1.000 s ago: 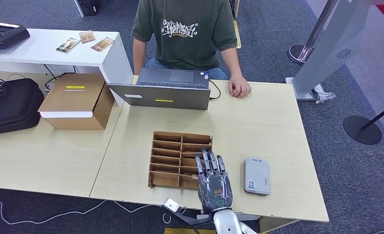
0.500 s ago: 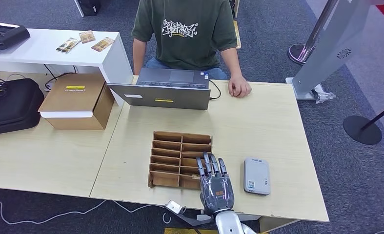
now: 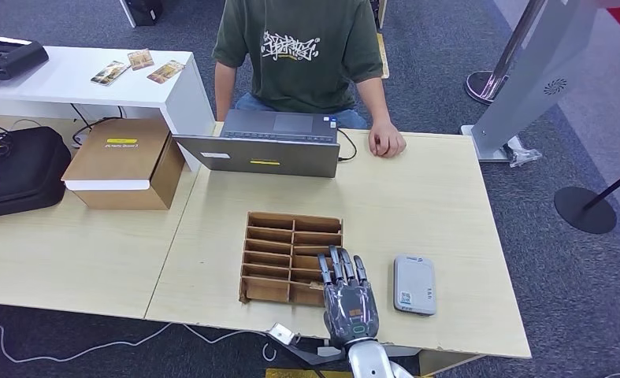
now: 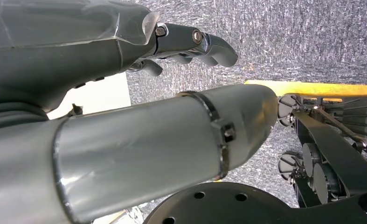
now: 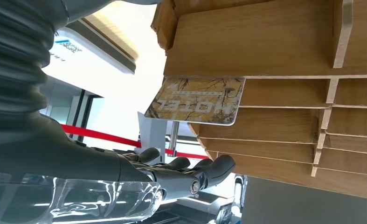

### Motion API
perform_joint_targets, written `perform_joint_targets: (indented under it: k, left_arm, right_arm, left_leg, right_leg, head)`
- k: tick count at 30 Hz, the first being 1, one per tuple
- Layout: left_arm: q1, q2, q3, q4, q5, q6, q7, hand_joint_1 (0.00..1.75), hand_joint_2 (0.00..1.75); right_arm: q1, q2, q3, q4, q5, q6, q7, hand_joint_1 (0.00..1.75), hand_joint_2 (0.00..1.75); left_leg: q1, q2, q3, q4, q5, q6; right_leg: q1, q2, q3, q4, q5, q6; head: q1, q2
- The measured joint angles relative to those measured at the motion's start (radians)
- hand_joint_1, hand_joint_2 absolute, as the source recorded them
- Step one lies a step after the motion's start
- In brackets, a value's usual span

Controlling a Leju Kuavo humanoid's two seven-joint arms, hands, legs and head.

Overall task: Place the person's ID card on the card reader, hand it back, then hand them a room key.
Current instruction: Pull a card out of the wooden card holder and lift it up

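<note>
Brown wood makes up the rack on the table; from the head view its slots look bare, with the right hand flat over its near right corner, fingers stretched and apart, holding nothing. The right wrist view shows what the head view does not: a key card standing out of one slot, printed with a branch pattern and the word HOTEL, seen upside down. The fingertips lie near the card and do not touch it. The grey card reader lies just right of the hand; the writing on its small label is too small to read. The left hand hangs over carpet, fingers loosely curled around nothing. Across the table sits a person behind a laptop, the shirt print illegible.
</note>
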Motion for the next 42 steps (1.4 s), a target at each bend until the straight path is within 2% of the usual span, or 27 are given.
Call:
perform_joint_targets:
  k: [20, 21, 23, 24, 25, 27, 36, 42]
  left_arm:
    - [0.000, 0.000, 0.000, 0.000, 0.000, 0.003, 0.000, 0.00, 0.00]
    - [0.000, 0.000, 0.000, 0.000, 0.000, 0.003, 0.000, 0.00, 0.00]
    - [0.000, 0.000, 0.000, 0.000, 0.000, 0.003, 0.000, 0.00, 0.00]
    - [0.000, 0.000, 0.000, 0.000, 0.000, 0.003, 0.000, 0.00, 0.00]
    - [0.000, 0.000, 0.000, 0.000, 0.000, 0.003, 0.000, 0.00, 0.00]
    - [0.000, 0.000, 0.000, 0.000, 0.000, 0.003, 0.000, 0.00, 0.00]
    - [0.000, 0.000, 0.000, 0.000, 0.000, 0.003, 0.000, 0.00, 0.00]
    - [0.000, 0.000, 0.000, 0.000, 0.000, 0.003, 0.000, 0.00, 0.00]
  right_arm:
    - [0.002, 0.000, -0.008, -0.008, 0.000, -0.007, -0.001, 0.02, 1.75]
    - [0.002, 0.000, -0.008, -0.008, 0.000, -0.007, -0.004, 0.18, 1.75]
    - [0.002, 0.000, -0.008, -0.008, 0.000, -0.007, -0.008, 0.89, 1.75]
    - [0.003, 0.000, -0.008, -0.008, 0.000, -0.007, -0.010, 1.31, 1.75]
    - [0.003, 0.000, -0.008, -0.008, 0.000, -0.007, -0.011, 1.58, 1.75]
    - [0.004, 0.001, -0.009, -0.008, 0.000, -0.008, -0.013, 1.75, 1.75]
    - [0.007, 0.008, -0.018, -0.008, 0.000, -0.016, -0.021, 1.66, 1.75]
    - [0.008, 0.009, -0.023, -0.008, 0.000, -0.019, -0.021, 1.71, 1.75]
  left_leg:
    - [0.000, 0.000, 0.000, 0.000, 0.000, 0.000]
    - [0.000, 0.000, 0.000, 0.000, 0.000, 0.000]
    - [0.000, 0.000, 0.000, 0.000, 0.000, 0.000]
    - [0.000, 0.000, 0.000, 0.000, 0.000, 0.000]
    - [0.000, 0.000, 0.000, 0.000, 0.000, 0.000]
    - [0.000, 0.000, 0.000, 0.000, 0.000, 0.000]
    - [0.000, 0.000, 0.000, 0.000, 0.000, 0.000]
    - [0.000, 0.000, 0.000, 0.000, 0.000, 0.000]
  right_leg:
    - [0.000, 0.000, 0.000, 0.000, 0.000, 0.000]
    - [0.000, 0.000, 0.000, 0.000, 0.000, 0.000]
    - [0.000, 0.000, 0.000, 0.000, 0.000, 0.000]
    - [0.000, 0.000, 0.000, 0.000, 0.000, 0.000]
    - [0.000, 0.000, 0.000, 0.000, 0.000, 0.000]
    - [0.000, 0.000, 0.000, 0.000, 0.000, 0.000]
    - [0.000, 0.000, 0.000, 0.000, 0.000, 0.000]
    - [0.000, 0.000, 0.000, 0.000, 0.000, 0.000]
  head:
    - [0.000, 0.000]
    - [0.000, 0.000]
    - [0.000, 0.000]
    - [0.000, 0.000]
    - [0.000, 0.000]
    - [0.000, 0.000]
    - [0.000, 0.000]
    - [0.000, 0.000]
